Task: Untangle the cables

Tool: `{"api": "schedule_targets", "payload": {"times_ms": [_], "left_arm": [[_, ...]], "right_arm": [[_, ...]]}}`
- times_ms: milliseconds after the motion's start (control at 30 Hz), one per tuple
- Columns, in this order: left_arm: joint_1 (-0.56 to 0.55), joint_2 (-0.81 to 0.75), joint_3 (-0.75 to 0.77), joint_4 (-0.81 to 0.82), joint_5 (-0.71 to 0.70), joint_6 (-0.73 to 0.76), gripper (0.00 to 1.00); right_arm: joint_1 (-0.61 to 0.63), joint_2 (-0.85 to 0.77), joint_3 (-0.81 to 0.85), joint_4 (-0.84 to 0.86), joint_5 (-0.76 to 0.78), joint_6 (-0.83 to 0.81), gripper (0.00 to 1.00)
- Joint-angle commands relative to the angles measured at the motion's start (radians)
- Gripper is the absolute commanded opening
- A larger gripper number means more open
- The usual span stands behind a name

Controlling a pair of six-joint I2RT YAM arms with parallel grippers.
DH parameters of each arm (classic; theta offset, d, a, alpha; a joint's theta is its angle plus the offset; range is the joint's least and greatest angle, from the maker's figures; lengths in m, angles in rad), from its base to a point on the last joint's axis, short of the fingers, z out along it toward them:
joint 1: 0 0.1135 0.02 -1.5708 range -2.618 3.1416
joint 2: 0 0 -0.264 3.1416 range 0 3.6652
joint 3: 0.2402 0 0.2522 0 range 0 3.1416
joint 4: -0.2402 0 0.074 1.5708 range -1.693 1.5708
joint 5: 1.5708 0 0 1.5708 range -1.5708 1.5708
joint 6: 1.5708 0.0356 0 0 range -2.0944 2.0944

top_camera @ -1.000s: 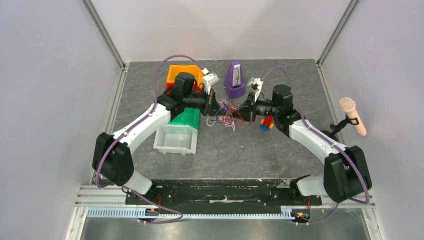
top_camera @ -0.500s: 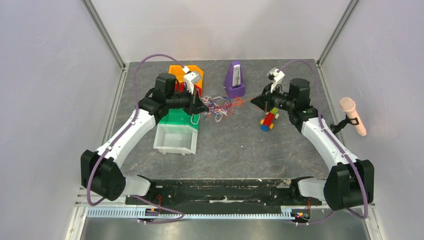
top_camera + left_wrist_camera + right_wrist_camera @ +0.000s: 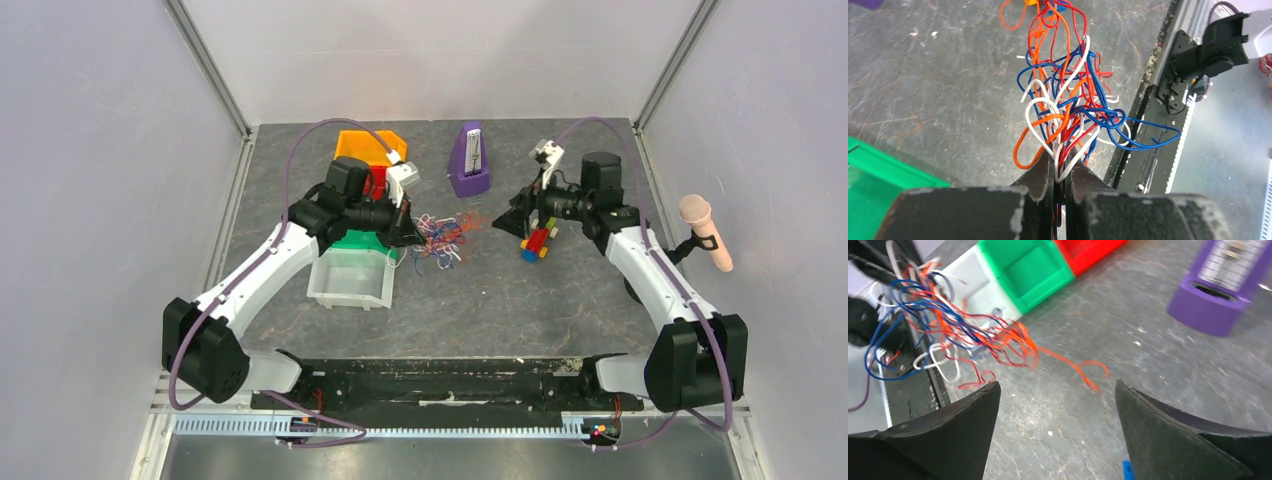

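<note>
A moment ago my right gripper [image 3: 1057, 390] had an orange strand [image 3: 1073, 367] stretched taut out of the cables [image 3: 438, 238]. Now that strand has slipped free. It hangs slack and curled above the worktop [image 3: 470, 290], and my right gripper stands spread wide with nothing between its fingers, beside the toy blocks [image 3: 537, 242].

My left gripper [image 3: 1060, 167] is still clenched on the root of the bundle: red, white, orange and blue wires fan out from the pinch. It holds the knot around the middle of the worktop, left of centre, just off the green bin [image 3: 362, 240].

I judge the pull loosened that one strand but did not separate it, so I will need a fresh grasp with the right.

I cannot see how many wires sit inside my left pinch, since the fingers cover them. The right wrist view is smeared by motion, so I cannot tell whether the orange strand is still threaded through the knot. From above the wires are too fine to trace.
</note>
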Motion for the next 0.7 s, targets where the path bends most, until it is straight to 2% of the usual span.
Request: {"api": "schedule_targets", "payload": {"times_ms": [0, 133, 200, 233, 267, 300, 333, 367, 400, 467, 533, 667], "left_arm": [[-0.067, 0.027, 0.048, 0.067, -0.005, -0.013, 0.02], [-0.1, 0.072, 0.088, 0.103, 0.053, -0.043, 0.02], [-0.104, 0.087, 0.107, 0.106, 0.08, -0.077, 0.02], [-0.104, 0.091, 0.114, 0.111, 0.076, -0.096, 0.02], [-0.101, 0.092, 0.12, 0.108, 0.073, -0.104, 0.02], [-0.095, 0.088, 0.125, 0.102, 0.079, -0.105, 0.02], [-0.091, 0.08, 0.128, 0.09, 0.083, -0.1, 0.06], [-0.085, 0.07, 0.133, 0.066, 0.078, -0.089, 0.11], [-0.075, 0.059, 0.135, 0.037, 0.073, -0.077, 0.15], [-0.048, 0.036, 0.129, -0.025, 0.059, -0.056, 0.19], [-0.011, 0.019, 0.108, -0.092, 0.034, -0.017, 0.2], [0.059, 0.008, 0.058, -0.136, -0.082, 0.035, 0.21]], "right_arm": [[0.13, -0.017, 0.032, 0.04, -0.043, 0.034, 0.93], [0.248, 0.008, 0.019, 0.123, 0.054, 0.098, 0.96], [0.279, 0.024, 0.005, 0.179, 0.091, 0.105, 0.95], [0.29, 0.038, 0.004, 0.182, 0.1, 0.105, 0.9], [0.299, 0.053, 0.012, 0.165, 0.111, 0.094, 0.79], [0.3, 0.071, 0.021, 0.138, 0.13, 0.073, 0.57], [0.301, 0.082, 0.028, 0.103, 0.181, 0.052, 0.25], [0.3, 0.092, 0.039, 0.067, 0.271, 0.026, 0.02], [0.291, 0.09, 0.042, 0.037, 0.369, -0.001, 0.0], [0.238, 0.06, 0.015, 0.044, 0.464, 0.0, 0.0], [0.179, 0.017, -0.017, 0.064, 0.503, 0.013, 0.0], [0.124, -0.03, -0.032, 0.036, 0.487, -0.004, 0.0]]}}
